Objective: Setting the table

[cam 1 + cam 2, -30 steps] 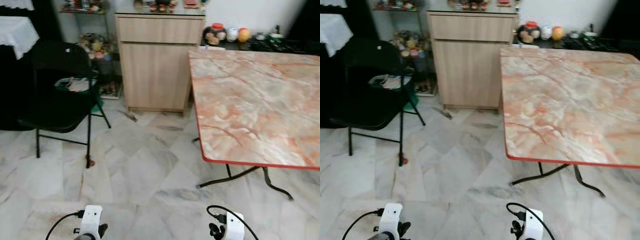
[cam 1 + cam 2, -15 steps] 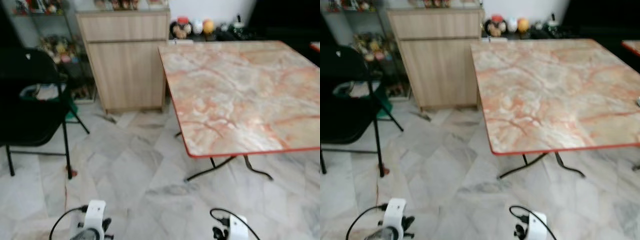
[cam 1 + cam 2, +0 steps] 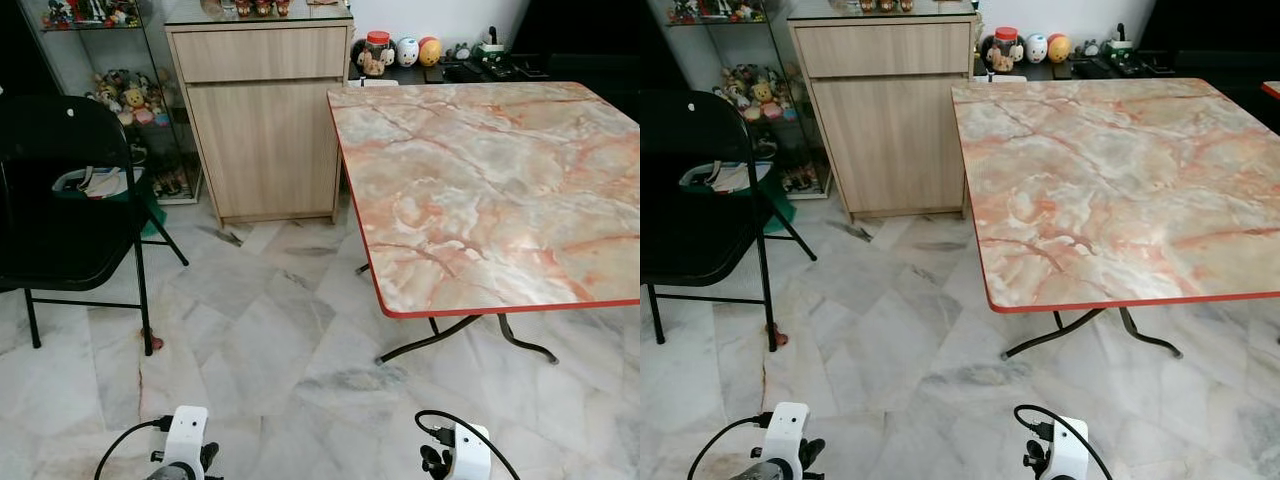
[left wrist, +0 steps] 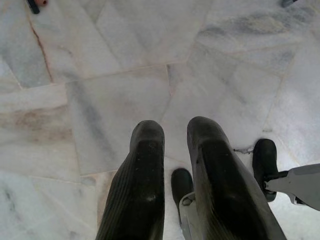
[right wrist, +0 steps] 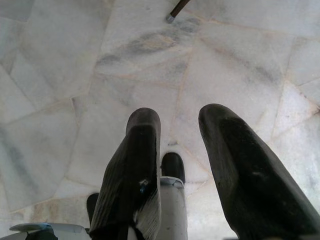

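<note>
Head views: marble-pattern table [image 3: 480, 190] bare, nothing laid yet; setting judged not begun.
Left wrist: left gripper [image 4: 172, 131] hangs over floor [image 4: 100, 65], jaws slightly parted, nothing held.
Right wrist: right gripper [image 5: 180, 120] jaws released, nothing held.

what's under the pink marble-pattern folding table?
Under the pink marble-pattern table show curved black metal legs on pale marble floor tiles. The tabletop hides whatever lies farther beneath it.

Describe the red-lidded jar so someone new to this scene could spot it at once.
Start at the marble-patterned table and look past its far left corner to the dark counter beside the wooden cabinet. The jar stands leftmost in a row of small round ornaments; it alone has a red lid.
</note>
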`<state>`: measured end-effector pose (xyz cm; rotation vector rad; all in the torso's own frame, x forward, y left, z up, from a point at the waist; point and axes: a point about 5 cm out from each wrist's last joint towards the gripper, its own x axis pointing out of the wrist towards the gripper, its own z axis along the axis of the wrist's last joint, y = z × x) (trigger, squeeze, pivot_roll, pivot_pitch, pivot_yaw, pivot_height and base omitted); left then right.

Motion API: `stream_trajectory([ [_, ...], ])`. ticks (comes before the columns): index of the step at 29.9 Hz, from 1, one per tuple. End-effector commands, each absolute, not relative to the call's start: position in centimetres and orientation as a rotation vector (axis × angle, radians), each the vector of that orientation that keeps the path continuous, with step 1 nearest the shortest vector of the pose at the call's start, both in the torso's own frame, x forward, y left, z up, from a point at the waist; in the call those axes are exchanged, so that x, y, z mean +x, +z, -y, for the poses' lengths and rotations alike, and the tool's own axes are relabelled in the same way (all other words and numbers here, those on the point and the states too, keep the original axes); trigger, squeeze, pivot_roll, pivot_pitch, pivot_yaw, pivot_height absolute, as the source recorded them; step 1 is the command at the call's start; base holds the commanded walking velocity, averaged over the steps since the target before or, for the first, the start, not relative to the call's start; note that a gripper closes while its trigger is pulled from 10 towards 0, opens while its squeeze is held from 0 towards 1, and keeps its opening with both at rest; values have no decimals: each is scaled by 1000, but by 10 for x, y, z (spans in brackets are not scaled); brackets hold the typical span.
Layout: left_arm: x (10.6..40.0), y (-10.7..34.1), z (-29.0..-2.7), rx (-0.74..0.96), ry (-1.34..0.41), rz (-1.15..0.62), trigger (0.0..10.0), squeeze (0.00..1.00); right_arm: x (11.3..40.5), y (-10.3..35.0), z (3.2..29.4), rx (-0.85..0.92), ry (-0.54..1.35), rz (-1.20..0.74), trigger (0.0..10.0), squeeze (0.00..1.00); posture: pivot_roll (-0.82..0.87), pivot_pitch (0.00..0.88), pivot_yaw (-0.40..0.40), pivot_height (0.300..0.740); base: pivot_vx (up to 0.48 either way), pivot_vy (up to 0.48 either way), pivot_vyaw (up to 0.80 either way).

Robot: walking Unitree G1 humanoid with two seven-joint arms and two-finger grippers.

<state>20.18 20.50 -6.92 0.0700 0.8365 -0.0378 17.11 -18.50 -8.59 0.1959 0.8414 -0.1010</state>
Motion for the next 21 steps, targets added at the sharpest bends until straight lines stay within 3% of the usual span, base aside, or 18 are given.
stream_trajectory([
  [1, 198, -72, -206, 90, -46, -867, 10000, 0, 170, -86, 185, 188, -102, -849, 10000, 0, 65, 0, -12, 740, 0, 0, 0],
  [21, 191, -74, -209, 98, -51, -876, 10000, 0, 170, -86, 184, 159, -78, -843, 10000, 0, 64, 0, -9, 740, 0, -297, 0],
])
